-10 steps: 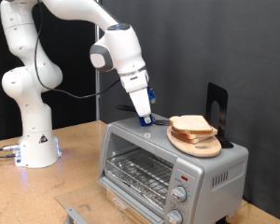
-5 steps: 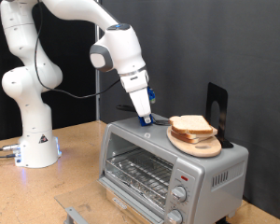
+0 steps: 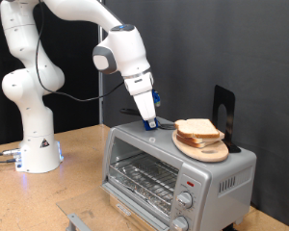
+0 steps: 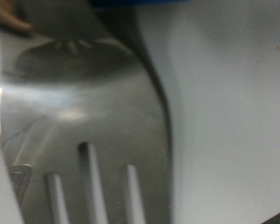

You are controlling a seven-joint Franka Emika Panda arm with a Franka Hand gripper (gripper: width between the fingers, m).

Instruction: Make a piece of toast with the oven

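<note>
Blurred close-up, shiny metal utensil with three slots near the lower edge, pale out-of-focus shape [image 4: 224,112] filling the right half, blue strip [image 4: 140,4] along the upper edge

no visible change, arm [image 3: 125,58] unmoved

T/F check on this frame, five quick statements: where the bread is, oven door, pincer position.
1. The bread slices sit on a round wooden board on top of the oven. True.
2. The oven door is open. True.
3. The pincer is down at the oven top, beside the board. True.
4. A slice lies on the inner rack. False: the rack shows none.
5. The pincer holds a slice. False: no bread between its fingers.
</note>
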